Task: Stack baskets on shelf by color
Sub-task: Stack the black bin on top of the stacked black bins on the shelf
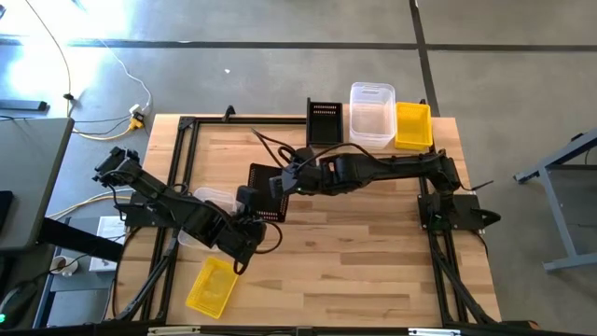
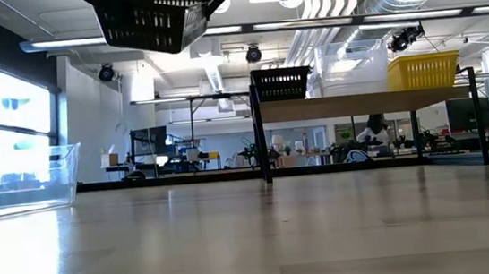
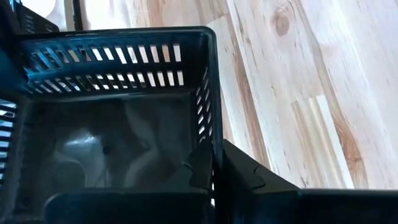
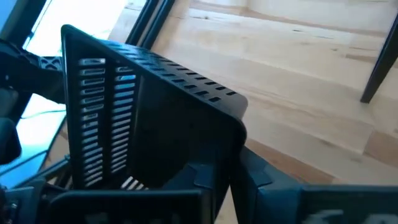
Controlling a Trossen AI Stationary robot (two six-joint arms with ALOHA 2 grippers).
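Wooden tabletop [image 1: 373, 243], shelf [image 1: 373, 149] at far edge: black basket [image 1: 324, 121], clear tub [image 1: 371, 114], yellow basket [image 1: 413, 126], all empty. I see right gripper [image 1: 284, 182] clamped on lifted black basket [image 1: 265, 187]. Left gripper [image 1: 252, 222] clamped on same black basket [image 3: 112, 143].

Overhead, table-level, two close wrist views

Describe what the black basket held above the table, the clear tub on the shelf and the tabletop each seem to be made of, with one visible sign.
Black basket: seemingly moulded plastic, matt, with slotted walls.
Clear tub: likely translucent plastic; the shelf shows through it.
Tabletop: light wood in joined strips, grain and a knot visible, with a slight sheen.
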